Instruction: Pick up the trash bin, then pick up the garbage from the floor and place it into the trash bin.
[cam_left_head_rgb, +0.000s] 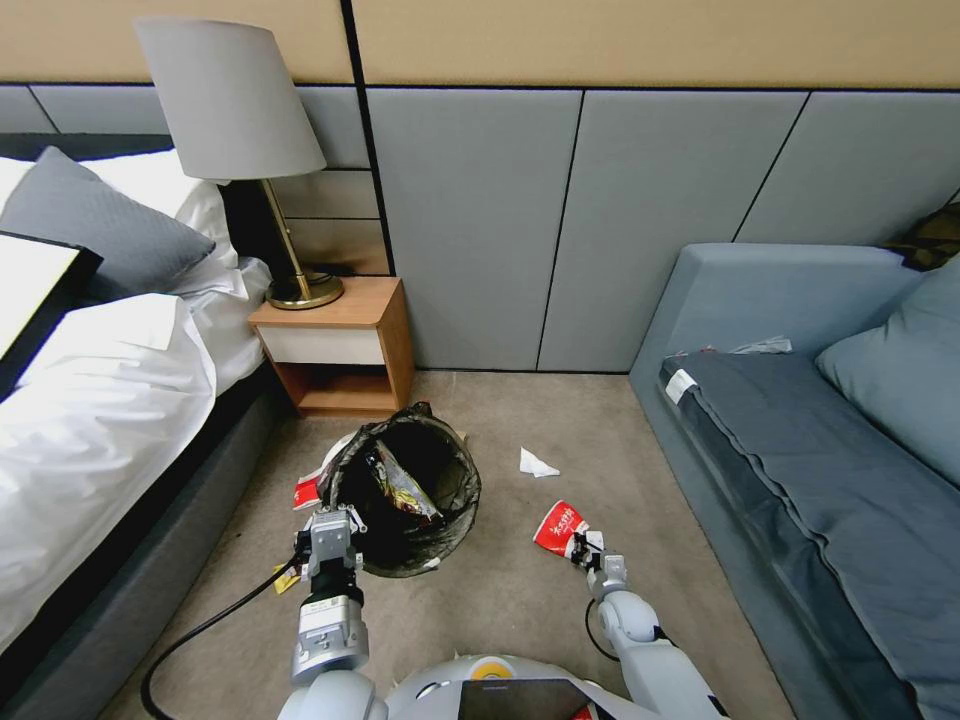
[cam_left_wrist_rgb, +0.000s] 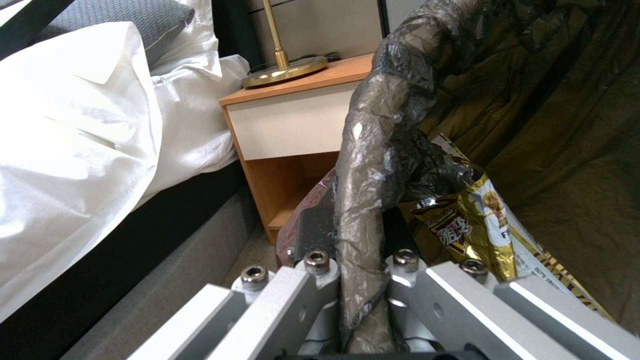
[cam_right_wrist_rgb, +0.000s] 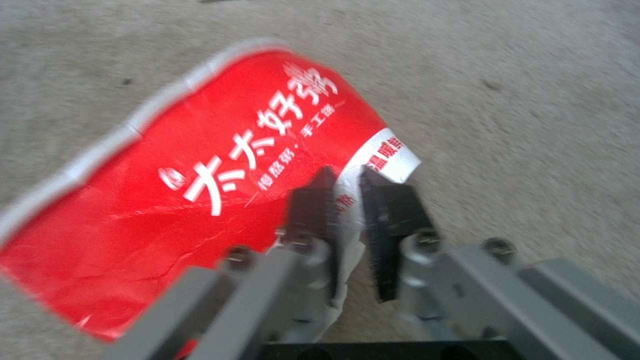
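Head view: trash bin sits on the carpet btwn bed and sofa, just in front of the nightstand. It tilts toward the robot, prob. because the left gripper has it by the near-left rim; can't tell if it's off the floor. A gold snack bag already lies inside. Right gripper is low, to the right of the bin, w/ a red wrapper at its tips. More garbage on the floor: white paper scrap near the wall side, a red-white piece tucked against the bin's left, a yellow bit by the left arm's cable.

Left wrist view: left gripper has its fingers shut tight on the rim, the black bag liner squeezed btwn them. Grip on the rim makes sense, it leaves the mouth open for drops. Gold bag shows just past the rim, inside.

Right wrist view: right gripper has its black fingertips nearly closed, opening over the white edge of the red wrapper. The wrapper fans out ahead of the tips over bare carpet; it still lies on it. Edge pinch is prob. the easiest hold on a flat wrapper.
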